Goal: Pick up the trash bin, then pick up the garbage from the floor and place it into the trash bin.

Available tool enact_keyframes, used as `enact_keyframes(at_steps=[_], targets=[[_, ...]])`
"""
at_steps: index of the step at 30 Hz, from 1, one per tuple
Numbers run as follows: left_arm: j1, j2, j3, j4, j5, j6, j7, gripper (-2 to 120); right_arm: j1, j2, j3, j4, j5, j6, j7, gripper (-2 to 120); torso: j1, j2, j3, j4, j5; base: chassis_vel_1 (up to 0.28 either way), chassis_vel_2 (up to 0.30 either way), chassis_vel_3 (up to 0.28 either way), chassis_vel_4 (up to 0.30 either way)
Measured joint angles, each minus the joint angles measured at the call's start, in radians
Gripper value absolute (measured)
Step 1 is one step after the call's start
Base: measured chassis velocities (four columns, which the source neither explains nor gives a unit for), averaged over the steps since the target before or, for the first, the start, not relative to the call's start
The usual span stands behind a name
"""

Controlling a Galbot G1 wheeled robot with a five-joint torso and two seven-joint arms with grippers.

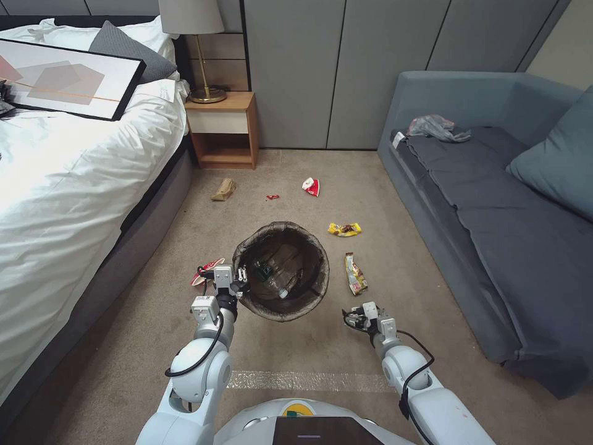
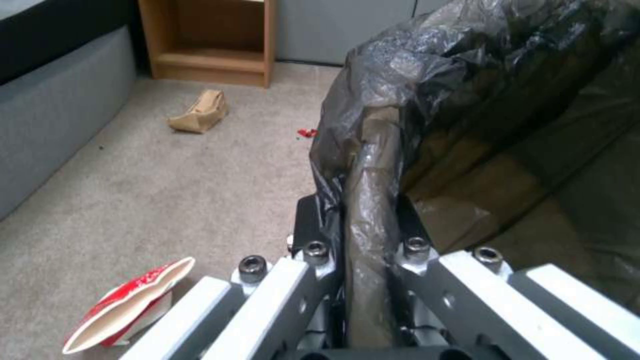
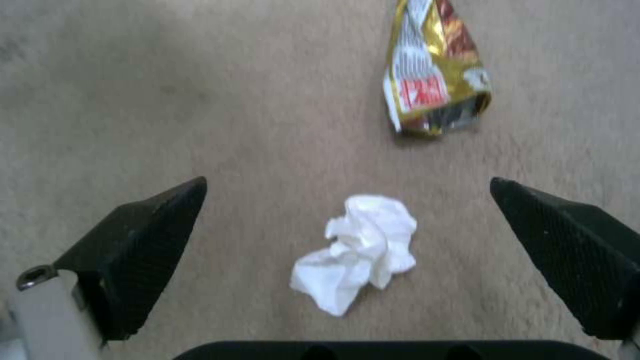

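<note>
Beige short-pile carpet (image 1: 185, 247) runs between a white-sheeted bed (image 1: 62, 185) and a grey-blue sofa (image 1: 494, 216). On it, the left pincer (image 2: 370, 235) is clamped on the rim of the round trash bin lined with a dark brown bag (image 1: 281, 272), which tilts toward the robot. The right pincer (image 3: 347, 220) gapes wide, empty, over a crumpled white tissue (image 3: 360, 250). Just beyond lies a gold snack wrapper (image 3: 437, 70); a crumpled brown paper bag (image 2: 199, 111) lies near the wooden nightstand (image 1: 225, 130).

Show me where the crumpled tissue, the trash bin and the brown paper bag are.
crumpled tissue (image 3: 360, 252), right wrist view, middle of the wad.
trash bin (image 1: 247, 246), head view, bag-covered rim.
brown paper bag (image 2: 200, 111), left wrist view, its creased side.
</note>
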Motion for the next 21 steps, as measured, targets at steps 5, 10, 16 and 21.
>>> enact_keyframes(at_steps=[5,10,16,21], targets=[[0.0,0.0,0.0,0.0,0.0,0.0,0.0,3,0.017,0.017,0.004,-0.059,-0.001,0.017,-0.003,100,0.0,0.0,0.0,0.0001,0.0,0.0,0.0,0.0,0.0],[0.0,0.0,0.0,0.0,0.0,0.0,0.0,3,0.038,0.032,0.006,-0.117,-0.001,0.034,-0.006,100,0.0,0.0,0.0,0.0,0.0,0.0,0.0,0.0,0.0],[0.0,0.0,0.0,0.0,0.0,0.0,0.0,3,0.063,0.044,0.007,-0.162,0.0,0.052,-0.012,100,0.0,0.0,0.0,0.0,0.0,0.0,0.0,0.0,0.0],[0.0,0.0,0.0,0.0,0.0,0.0,0.0,3,0.094,0.054,0.001,-0.211,-0.002,0.07,-0.014,100,0.0,0.0,0.0,0.0,0.0,0.0,0.0,0.0,0.0]])
